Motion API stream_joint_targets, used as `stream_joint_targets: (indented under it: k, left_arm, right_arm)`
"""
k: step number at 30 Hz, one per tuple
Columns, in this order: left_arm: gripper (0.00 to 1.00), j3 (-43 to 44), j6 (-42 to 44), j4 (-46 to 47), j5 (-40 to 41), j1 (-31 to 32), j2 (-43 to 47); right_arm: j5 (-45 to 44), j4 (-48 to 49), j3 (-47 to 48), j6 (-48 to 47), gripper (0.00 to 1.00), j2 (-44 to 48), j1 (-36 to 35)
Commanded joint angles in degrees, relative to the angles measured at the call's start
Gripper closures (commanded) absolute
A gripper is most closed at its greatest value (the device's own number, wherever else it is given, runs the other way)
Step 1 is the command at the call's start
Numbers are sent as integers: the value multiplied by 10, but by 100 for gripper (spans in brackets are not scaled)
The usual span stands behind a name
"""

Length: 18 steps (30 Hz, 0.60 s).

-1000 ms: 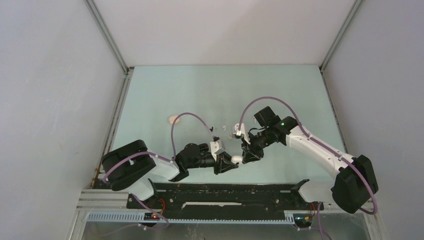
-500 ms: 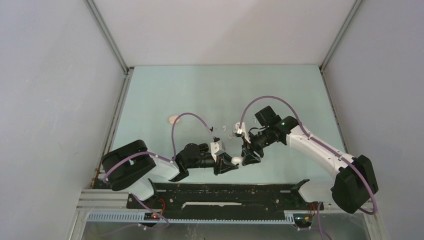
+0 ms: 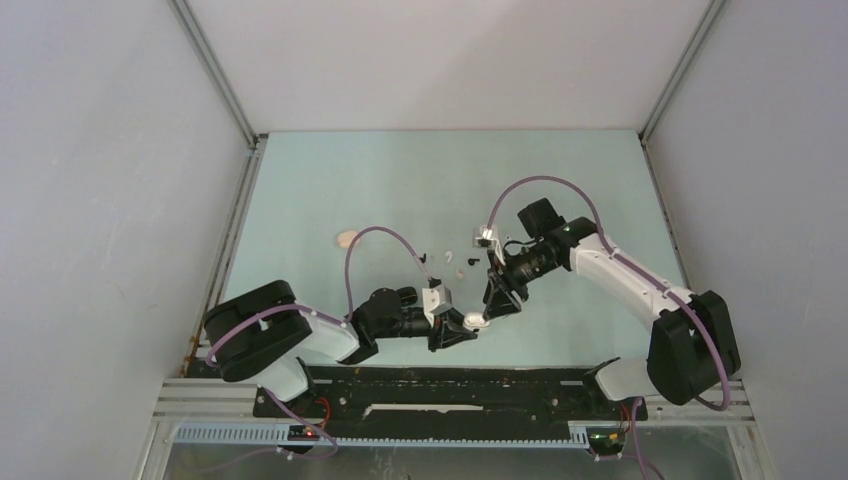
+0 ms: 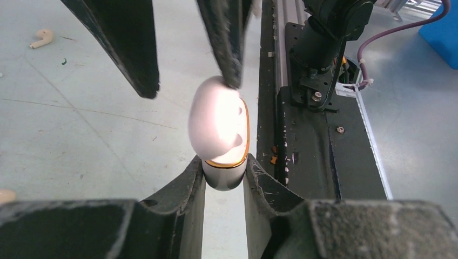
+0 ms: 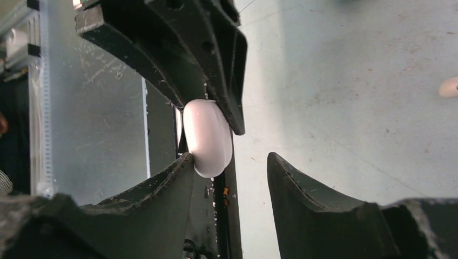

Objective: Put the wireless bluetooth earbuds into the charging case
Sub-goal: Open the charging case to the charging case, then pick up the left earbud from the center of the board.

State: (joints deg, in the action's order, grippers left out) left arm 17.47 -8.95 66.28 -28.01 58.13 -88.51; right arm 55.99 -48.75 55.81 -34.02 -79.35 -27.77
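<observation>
Well, I count one charging case, and my left gripper has it: both fingers press on its lower end, with the rest of the case sticking out past the tips. It hangs by the near edge of the pale green table, where the black base rail begins. My right gripper is spread. One finger touches the top of the case. The other stands apart from it, with table showing between.

The case is a smooth, rounded white shell, glossy enough to glare in my left wrist camera. A thin gold rim runs around it, and the lower part in my grip looks greyer. Two small dark dents sit beside the rim. From my right wrist camera it reads as a plain white oval. Whether its lid is up I cannot tell.

The wireless bluetooth earbuds lie loose on the table beyond my grippers. From above I make out two white specks and two or three dark ones, too tiny to count surely. My left wrist camera shows one clearly: a beige earbud, stemmed, lying on its side well apart from the case. One larger beige piece lies alone, farther to my left, and I cannot tell what it is.
</observation>
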Motion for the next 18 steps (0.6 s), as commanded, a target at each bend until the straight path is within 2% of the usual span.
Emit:
stream_joint_targets:
  k: [1, 12, 14, 18]
  left_arm:
    - [100, 2, 27, 35, -3, 13, 13]
    - [100, 0, 22, 35, 12, 15, 18]
    - [100, -5, 23, 33, 33, 13, 27]
    - [100, -19, 20, 21, 70, -6, 53]
  right_arm:
    - [47, 8, 36, 20, 46, -12, 37]
    - [46, 38, 37, 52, 48, 3, 107]
    - [6, 68, 36, 84, 52, 6, 122]
    - [-134, 152, 28, 157, 62, 9, 140]
